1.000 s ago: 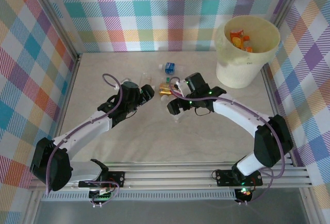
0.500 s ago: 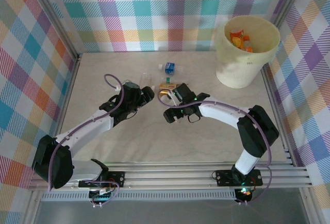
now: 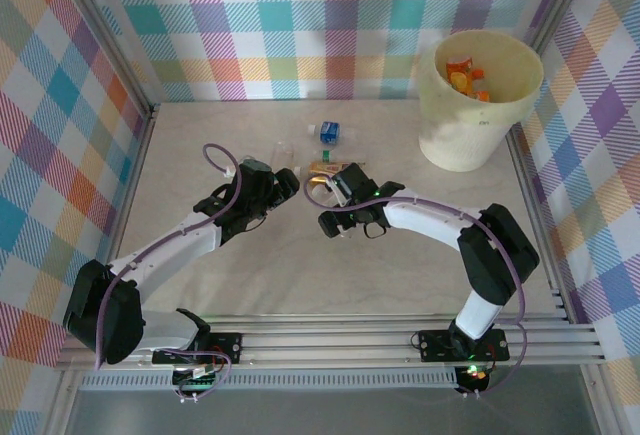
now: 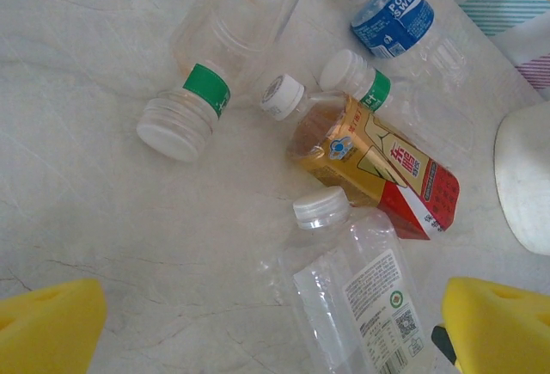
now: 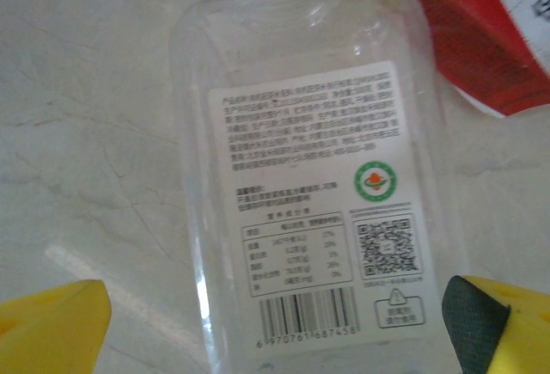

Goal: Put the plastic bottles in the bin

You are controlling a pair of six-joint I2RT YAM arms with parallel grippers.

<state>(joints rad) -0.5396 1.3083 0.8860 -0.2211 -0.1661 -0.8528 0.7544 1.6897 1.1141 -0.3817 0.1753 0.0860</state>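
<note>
five plastic bottles [image 3: 326, 133] lie loose on the pale table [image 3: 200, 265] in front of us, well apart from the bin [image 3: 462, 145], which stands at the far right corner with several orange bottles [image 3: 462, 75] inside. from our left wrist we see a blue-labelled bottle [image 4: 391, 17] farthest out, a clear bottle with a green label [image 4: 210, 90] on the left, a second clear bottle with a green neck band [image 4: 374, 90], an amber bottle [image 4: 369, 163] with a red and yellow label in the middle, and a clear square bottle [image 4: 352, 297] with a white printed label nearest. our left gripper [image 4: 275, 340] hangs above this cluster, its yellow fingers [image 4: 51, 327] spread wide and holding nothing. our right gripper [image 5: 275, 340] sits low over the clear square bottle; its fingers [image 5: 51, 327] stand fully apart, one on each side of it, gripping nothing, and whether they touch it we cannot tell.
</note>
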